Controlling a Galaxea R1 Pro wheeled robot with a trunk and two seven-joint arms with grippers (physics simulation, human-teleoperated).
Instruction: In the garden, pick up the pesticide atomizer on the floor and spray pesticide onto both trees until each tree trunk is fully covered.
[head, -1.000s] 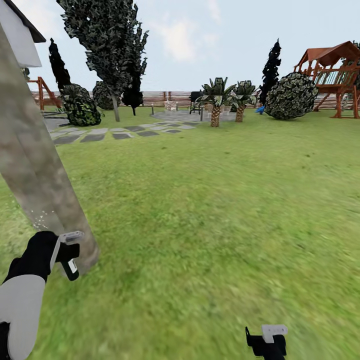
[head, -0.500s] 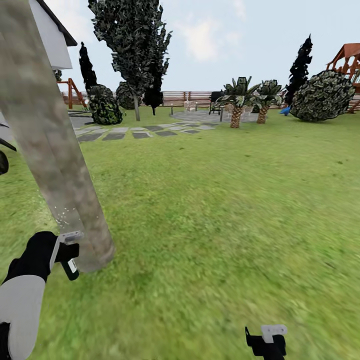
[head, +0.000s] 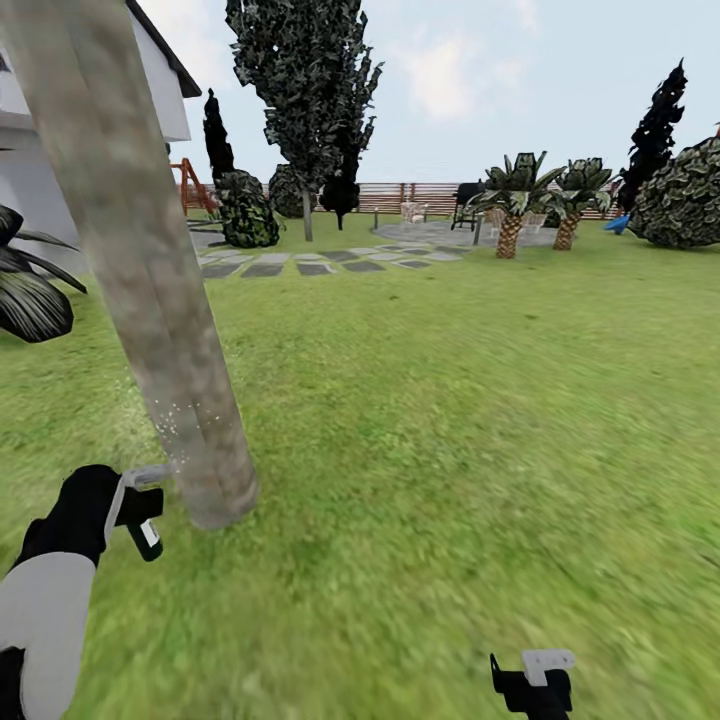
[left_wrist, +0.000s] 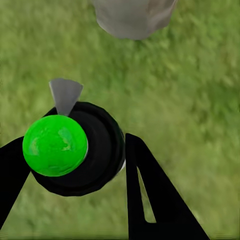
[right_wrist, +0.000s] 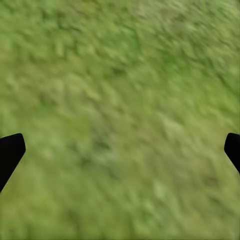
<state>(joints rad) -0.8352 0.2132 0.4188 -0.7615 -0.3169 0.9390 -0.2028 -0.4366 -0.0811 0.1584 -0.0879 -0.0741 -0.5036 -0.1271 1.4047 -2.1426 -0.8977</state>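
Left gripper (head: 140, 505) is clamped on the pesticide atomizer (head: 147, 537) – held low beside the tree trunk (head: 160, 300) so white pesticide (head: 172, 420) specks land there (lower bark only). Right gripper (head: 530, 680) hangs spread apart, empty, over grass.

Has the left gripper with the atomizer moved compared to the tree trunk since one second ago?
Cannot tell. The whole head view has shifted, so the camera moved. The left gripper, holding the pesticide atomizer, sits beside the base of the tree trunk as before.

White left forearm (head: 45, 620), black wrist, seemingly grey-tipped black grippers.
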